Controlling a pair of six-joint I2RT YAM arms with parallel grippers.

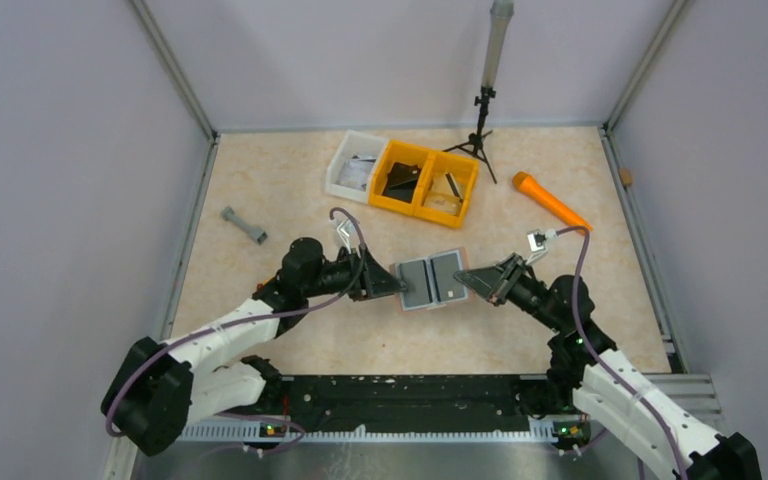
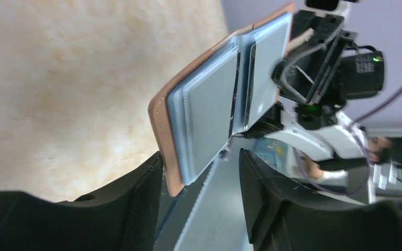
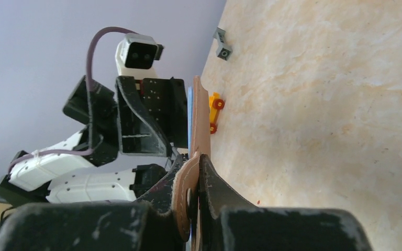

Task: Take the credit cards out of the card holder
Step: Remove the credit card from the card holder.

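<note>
**While your right claw (image 3: 194, 159) pinches the card holder (image 1: 432, 280), your left claw (image 2: 201, 159) stands open**

Where your two arms reach in from the near edge, they meet at the card holder over the middle of the surface (image 1: 280, 180). Your right claw is closed tight on the holder's reddish-brown right edge. Your left claw has its jaws well apart, with the holder's left edge between them, close to one finger (image 2: 146, 193) and not squeezed. The holder is spread open between the claws, its pale blue-grey inside facing up. Thin dark edges show along the fold; you cannot tell whether they are the credit cards. Farther out, a small grey piece (image 1: 243, 225) lies to the left. Beyond it stand a white bin (image 1: 352, 165) and yellow bins (image 1: 427, 182) touching side by side. An orange tool (image 1: 550, 200) lies to their right, and a black tripod (image 1: 480, 130) stands by the back wall.
</note>
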